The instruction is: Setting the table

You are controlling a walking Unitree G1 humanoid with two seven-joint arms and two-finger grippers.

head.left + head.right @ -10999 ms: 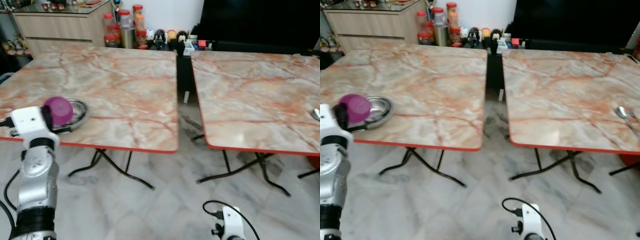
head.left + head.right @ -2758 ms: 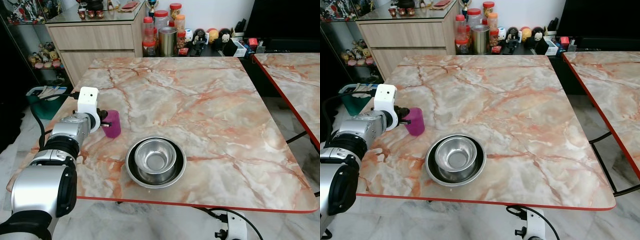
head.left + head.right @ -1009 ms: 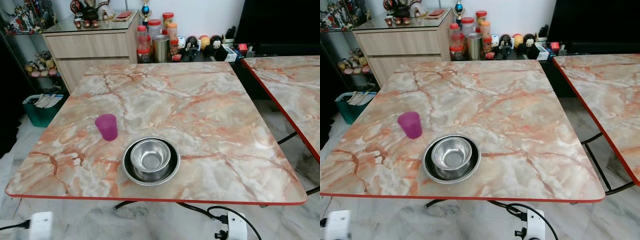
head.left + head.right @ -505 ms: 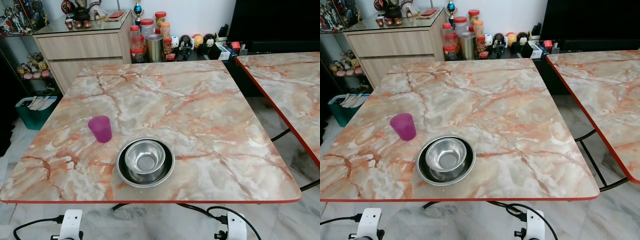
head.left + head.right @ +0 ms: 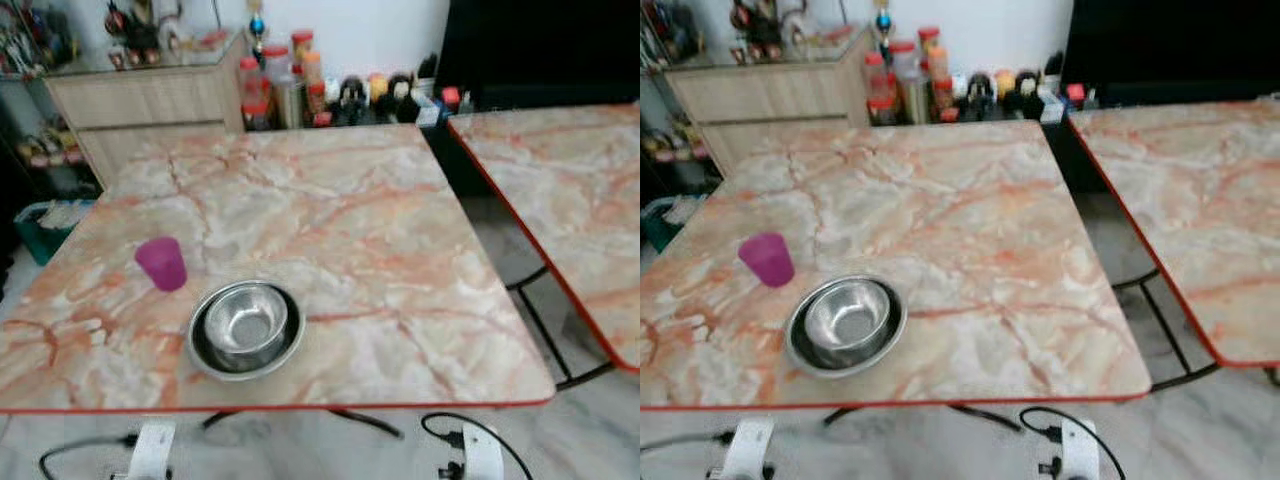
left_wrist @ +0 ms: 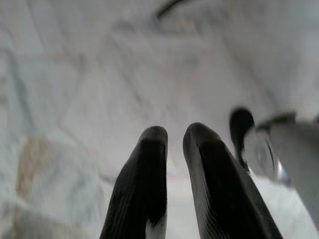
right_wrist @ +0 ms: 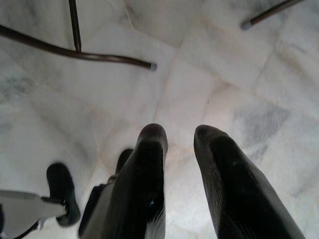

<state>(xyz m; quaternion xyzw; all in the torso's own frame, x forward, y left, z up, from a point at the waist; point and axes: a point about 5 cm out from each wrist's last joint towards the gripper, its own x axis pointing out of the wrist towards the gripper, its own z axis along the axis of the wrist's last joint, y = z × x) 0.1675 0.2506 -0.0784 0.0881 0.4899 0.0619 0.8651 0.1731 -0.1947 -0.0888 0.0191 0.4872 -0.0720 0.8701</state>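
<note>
Steel bowl [image 5: 246, 325] sits in one plate [image 5: 203, 358] beside one upright purple cup [image 5: 161, 263] on the marble surface [image 5: 380, 240]; left gripper [image 6: 172, 137] narrow, right gripper [image 7: 180, 137] slightly parted, both over floor [image 7: 239, 64].

White wrist housings, black cables, dark tapered claws

Each wrist housing [image 5: 152, 447] is a white block trailing a looped black cable [image 5: 445, 428]. The left claw [image 6: 174, 144] and right claw [image 7: 180, 142] each carry two long, round-tipped black fingers.

Jars [image 5: 270, 85] and figurines [image 5: 385, 92] line the back shelf.
</note>
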